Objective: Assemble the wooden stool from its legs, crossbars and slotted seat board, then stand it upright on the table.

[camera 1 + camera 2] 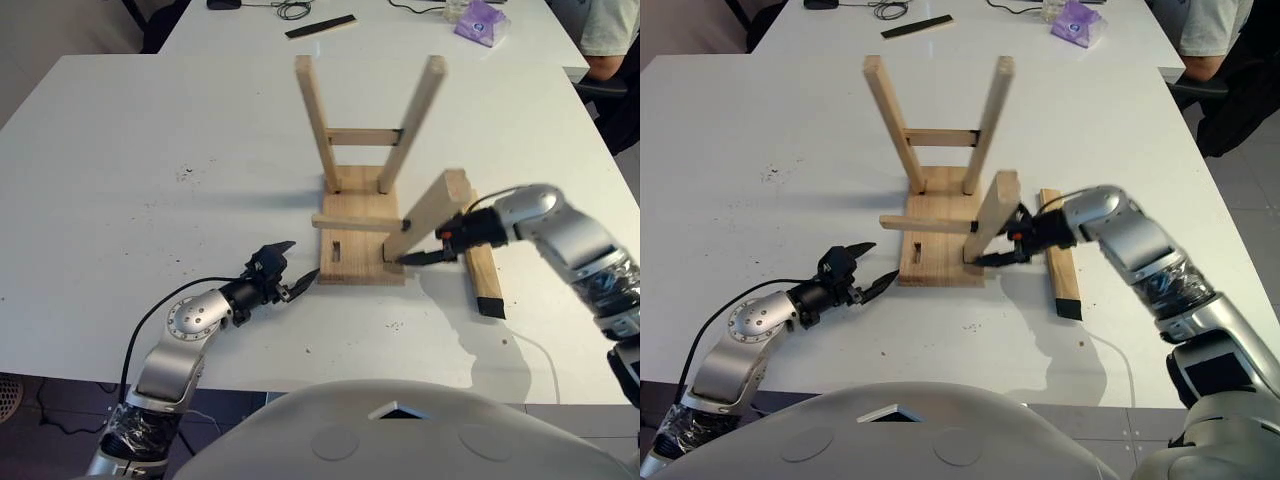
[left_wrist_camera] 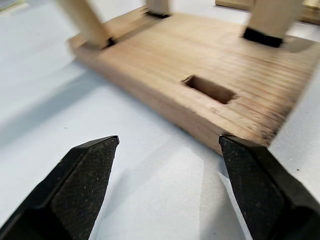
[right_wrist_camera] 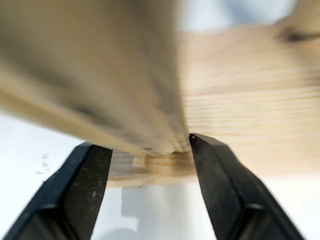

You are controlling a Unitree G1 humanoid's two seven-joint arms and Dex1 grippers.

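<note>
- Table (image 1: 150, 150): carries the upturned seat board (image 1: 345, 262), with two legs (image 1: 315, 120) standing at its far edge.
- Tilted leg (image 1: 428, 212): at the board's near right corner. The right wrist view shows the right gripper (image 3: 146, 142) opening around its base.
- Left gripper (image 2: 167, 142): fingers spread at the near left corner. The left wrist view shows an open slot (image 2: 209, 89).

Left arm reaches forward, low; left hand (image 1: 305, 258) hovers with fingers (image 2: 85, 185) spread wide. Right arm bends inward, right hand (image 1: 406, 259) opening around the leg (image 1: 432, 208).
</note>
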